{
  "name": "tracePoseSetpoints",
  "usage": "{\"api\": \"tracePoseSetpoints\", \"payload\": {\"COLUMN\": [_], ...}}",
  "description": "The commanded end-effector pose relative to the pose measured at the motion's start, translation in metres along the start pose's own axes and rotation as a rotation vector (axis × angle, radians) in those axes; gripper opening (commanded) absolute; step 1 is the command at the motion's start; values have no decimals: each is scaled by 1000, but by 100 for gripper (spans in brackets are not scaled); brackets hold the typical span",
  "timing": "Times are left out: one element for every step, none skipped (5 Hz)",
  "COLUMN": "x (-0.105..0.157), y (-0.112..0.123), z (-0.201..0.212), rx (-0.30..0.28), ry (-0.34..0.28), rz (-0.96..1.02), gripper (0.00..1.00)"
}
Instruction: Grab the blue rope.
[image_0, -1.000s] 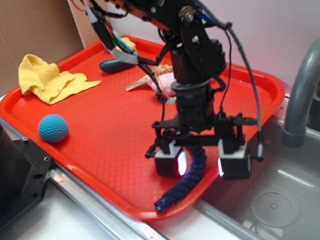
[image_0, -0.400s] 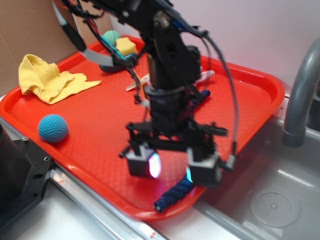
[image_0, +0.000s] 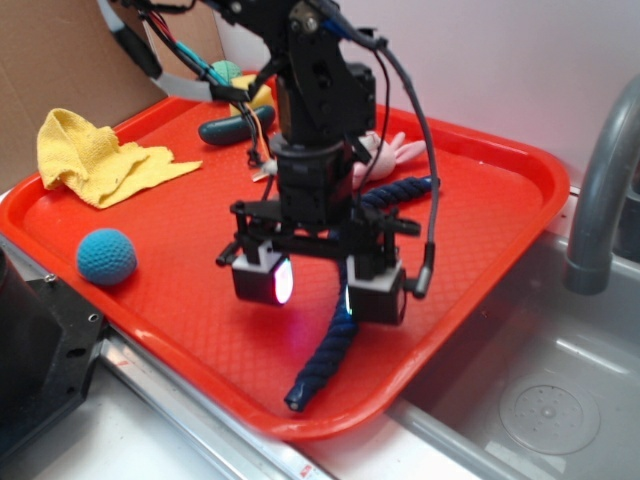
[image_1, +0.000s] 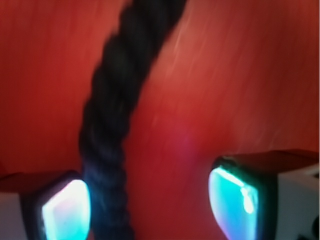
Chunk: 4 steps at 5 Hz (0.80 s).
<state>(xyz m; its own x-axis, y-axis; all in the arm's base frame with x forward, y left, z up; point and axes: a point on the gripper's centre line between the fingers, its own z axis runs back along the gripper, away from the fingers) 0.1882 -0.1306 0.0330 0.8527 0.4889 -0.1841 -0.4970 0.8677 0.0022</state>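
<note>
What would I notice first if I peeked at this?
The big black robot arm over the middle of the red tray, its glowing fingers spread wide. The blue rope snakes between them toward the tray's front edge. A teal ball and a yellow cloth sit at the left.

1. Blue rope (image_1: 112, 120): dark twisted cord running from top centre down to bottom left, blurred.
2. Hand (image_1: 150, 205): two glowing cyan pads (image_1: 232, 202) spread apart; rope lies just beside the left one.
3. Background: red tray (image_1: 225, 75) surface.
</note>
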Motion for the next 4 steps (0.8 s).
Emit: {"api": "tracePoseSetpoints", "payload": {"x": [17, 20, 17, 14], "y": [-23, -28, -25, -20], "z": [-1, -11, -18, -26], "rx": [-27, -28, -26, -58], "ry": [14, 38, 68, 72], "rz": [-24, -44, -44, -18], "gripper": [100, 100, 100, 0]}}
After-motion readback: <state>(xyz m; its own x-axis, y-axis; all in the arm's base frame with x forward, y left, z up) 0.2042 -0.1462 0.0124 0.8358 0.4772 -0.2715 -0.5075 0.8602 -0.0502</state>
